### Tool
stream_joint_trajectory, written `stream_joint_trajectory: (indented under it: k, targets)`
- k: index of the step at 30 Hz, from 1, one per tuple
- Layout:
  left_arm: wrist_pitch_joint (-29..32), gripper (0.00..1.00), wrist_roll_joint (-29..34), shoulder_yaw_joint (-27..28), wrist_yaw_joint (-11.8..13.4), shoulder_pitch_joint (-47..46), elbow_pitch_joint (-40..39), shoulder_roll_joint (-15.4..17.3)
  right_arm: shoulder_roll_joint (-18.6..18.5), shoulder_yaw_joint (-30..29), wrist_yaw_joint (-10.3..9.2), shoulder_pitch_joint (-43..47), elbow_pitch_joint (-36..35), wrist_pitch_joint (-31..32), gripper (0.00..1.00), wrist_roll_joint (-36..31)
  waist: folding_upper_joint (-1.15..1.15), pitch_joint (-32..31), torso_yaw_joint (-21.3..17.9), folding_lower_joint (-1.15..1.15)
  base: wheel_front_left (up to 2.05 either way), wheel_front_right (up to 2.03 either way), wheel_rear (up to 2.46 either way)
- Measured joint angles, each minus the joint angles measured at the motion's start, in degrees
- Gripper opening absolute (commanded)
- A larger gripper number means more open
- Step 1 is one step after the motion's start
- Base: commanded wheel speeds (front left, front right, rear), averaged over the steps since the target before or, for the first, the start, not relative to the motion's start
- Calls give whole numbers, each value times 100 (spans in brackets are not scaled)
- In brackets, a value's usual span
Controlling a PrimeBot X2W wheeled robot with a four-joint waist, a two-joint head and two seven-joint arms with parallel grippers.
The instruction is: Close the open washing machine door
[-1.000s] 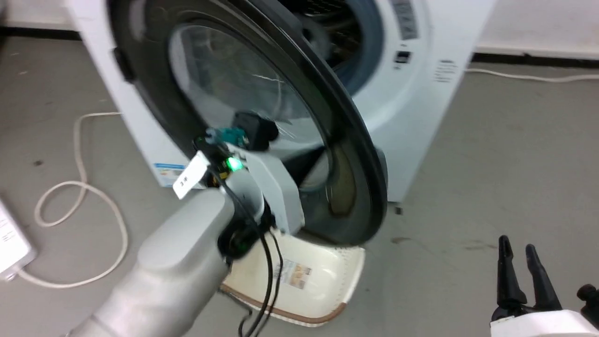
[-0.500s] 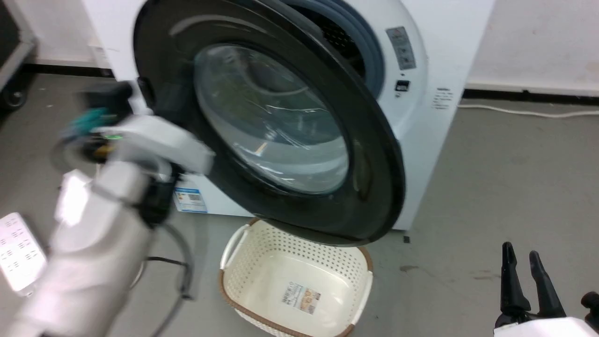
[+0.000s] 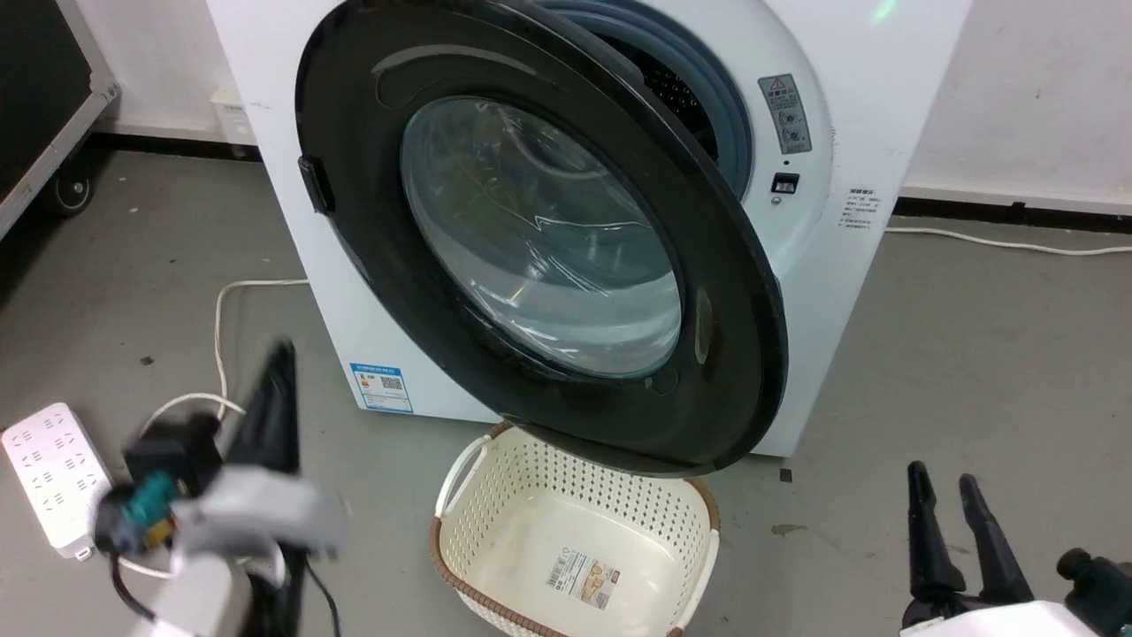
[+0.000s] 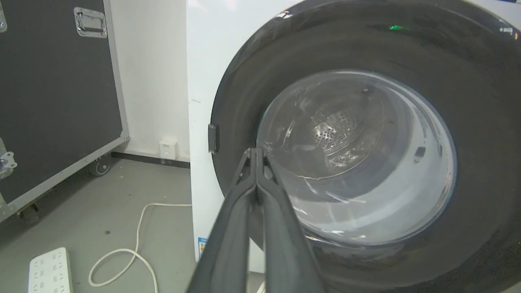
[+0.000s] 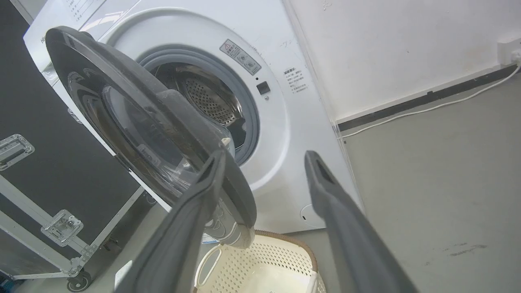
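A white plastic power strip (image 3: pixel 49 478) lies just left of the left gripper (image 3: pixel 276 389). The gripper's two long dark fingers are pressed together on nothing. Ahead of it and to its right, not touching, the large round glossy black washing machine door (image 3: pixel 548 239) hangs ajar from the white boxy washing machine (image 3: pixel 849 106), over a cream perforated laundry basket (image 3: pixel 575 531). Well right of the basket, the right gripper (image 3: pixel 942 482) stands with its fingers apart, empty.

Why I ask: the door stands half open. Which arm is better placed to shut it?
Probably left: the left gripper is shut and points at the outer face of the door. The right gripper, open, sits low, past its free edge.
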Motion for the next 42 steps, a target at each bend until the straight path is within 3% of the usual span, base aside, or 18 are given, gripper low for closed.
stream_joint_trajectory:
  k: [4, 5, 6, 7, 8, 9, 10, 16, 21, 25, 35, 42]
  targets:
    - [1, 0, -237, -16, -167, 517, 222, -208, 1, 70, 0, 81, -11, 0, 100, -99, 0, -33, -23, 0, 0, 0, 0]
    - [9, 11, -331, -18, -205, 626, 315, -252, 0, 76, 0, 91, -12, 0, 100, -144, 0, -38, -28, 0, 0, 0, 0]
    - [9, 41, -414, -22, -242, 715, 385, -293, 0, 78, 0, 104, -14, 0, 100, -187, 0, -40, -30, 0, 0, 0, 0]
    - [10, 96, -454, -31, -272, 782, 449, -321, 0, 79, 0, 109, -14, 0, 100, -214, 0, -41, -29, -1, 0, 0, 0]
    - [15, 100, -472, -52, -307, 817, 504, -336, 0, 79, 0, 109, -13, 0, 100, -260, 0, -41, -24, -1, 0, 0, 0]
    - [15, 100, -492, -67, -328, 831, 546, -345, 0, 87, 0, 109, -4, 0, 47, -357, 0, -38, -17, -1, 0, 0, 0]
    - [15, 100, -491, -87, -341, 831, 572, -349, 0, 92, 0, 109, 5, 0, 0, -479, 0, -36, -9, 0, 0, 0, 0]
    - [14, 100, -355, -75, -289, 825, 563, -343, -7, 7, -1, 20, -32, 8, 0, -1613, 0, -5, 57, 0, 0, 0, 0]
    - [7, 100, -218, -12, -204, 810, 378, -360, -21, 966, 0, -770, 23, 600, 0, -1985, 0, 64, 117, 0, 0, 0, 0]
    - [7, 100, -134, -20, -186, 789, 277, -408, 16, 1415, 10, -1388, 592, 950, 0, -2087, 0, 132, 245, 0, 0, 0, 0]
    - [5, 100, -129, 4, -208, 754, 248, -523, 7, 938, 9, -2267, 2175, 845, 0, -2131, 0, 284, 578, 0, 0, 0, 0]
    - [5, 100, -130, 45, -220, 706, 232, -646, 42, 113, 18, -2815, 2815, 646, 0, -2420, 0, 407, 696, 0, 0, 0, 0]
